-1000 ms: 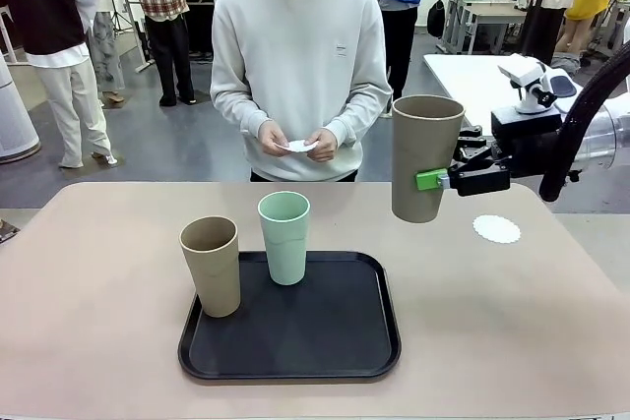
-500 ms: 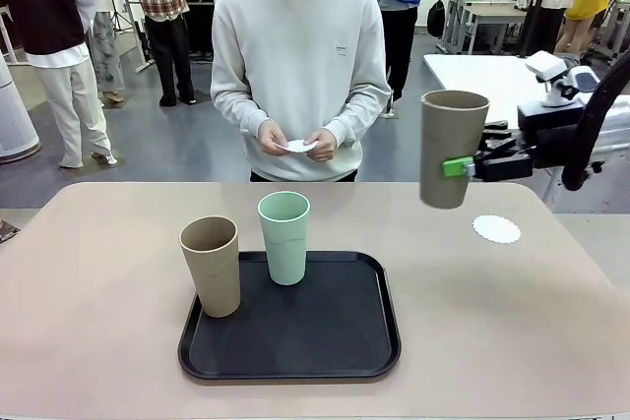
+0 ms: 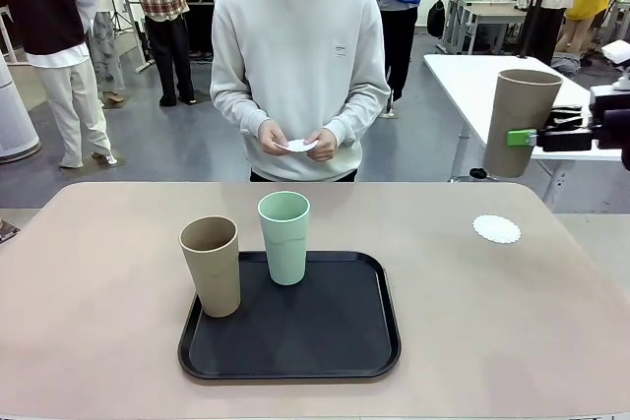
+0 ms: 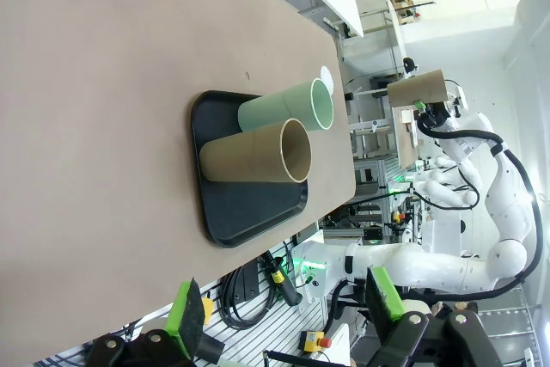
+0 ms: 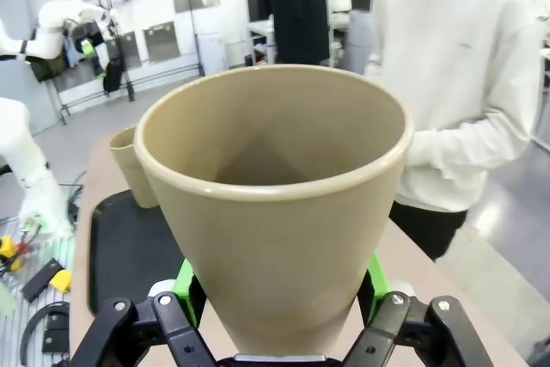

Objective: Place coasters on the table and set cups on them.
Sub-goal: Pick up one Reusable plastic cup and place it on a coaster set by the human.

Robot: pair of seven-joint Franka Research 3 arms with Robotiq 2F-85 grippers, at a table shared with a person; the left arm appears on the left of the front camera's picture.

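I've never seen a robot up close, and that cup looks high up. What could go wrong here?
The right pincer holds the tan cup high in the air; a slip might drop it. The coaster is small and thin, so the cup may land off-centre or push it.

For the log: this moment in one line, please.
right jaws: shut on tan cup, in air | left jaws: open | coaster: bare on table | tray: other tan cup, mint cup | person's hands: another coaster

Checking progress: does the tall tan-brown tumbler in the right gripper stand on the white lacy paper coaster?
No, the right gripper holds the tall tan-brown tumbler in the air, off the white lacy coaster.
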